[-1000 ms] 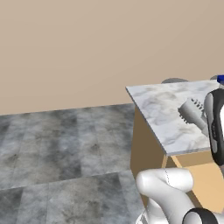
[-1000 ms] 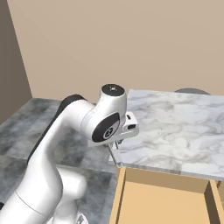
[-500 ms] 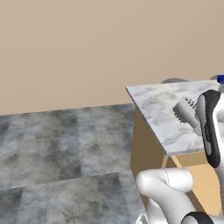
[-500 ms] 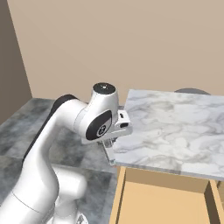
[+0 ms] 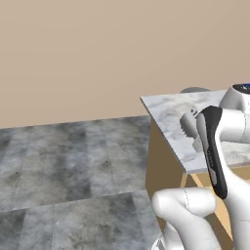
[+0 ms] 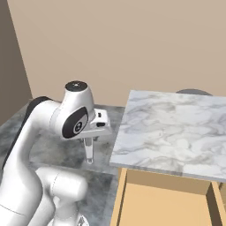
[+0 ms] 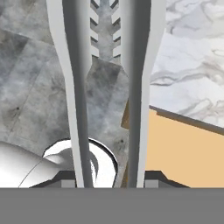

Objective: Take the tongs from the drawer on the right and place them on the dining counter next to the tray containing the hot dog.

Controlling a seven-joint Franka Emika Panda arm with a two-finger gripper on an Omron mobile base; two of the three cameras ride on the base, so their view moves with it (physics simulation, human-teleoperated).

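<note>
The tongs (image 7: 105,65) sit clamped in the gripper (image 7: 107,175), whose fingers are narrowed onto the two grey arms; the ridged ends point toward twelve o'clock in the hand view. Gripping near the handle end probably keeps the utensil from swinging while it is carried. In the right base view the tongs (image 6: 89,150) hang straight down under the wrist, at about nine o'clock from the marble counter (image 6: 176,132), off its edge and over the grey floor (image 6: 66,145). Below the slab, at six o'clock, the open tan drawer (image 6: 167,203) shows its orange inside. The left base view adds a glimpse of the blue tray (image 5: 242,88) at three o'clock, at the frame's edge.
</note>
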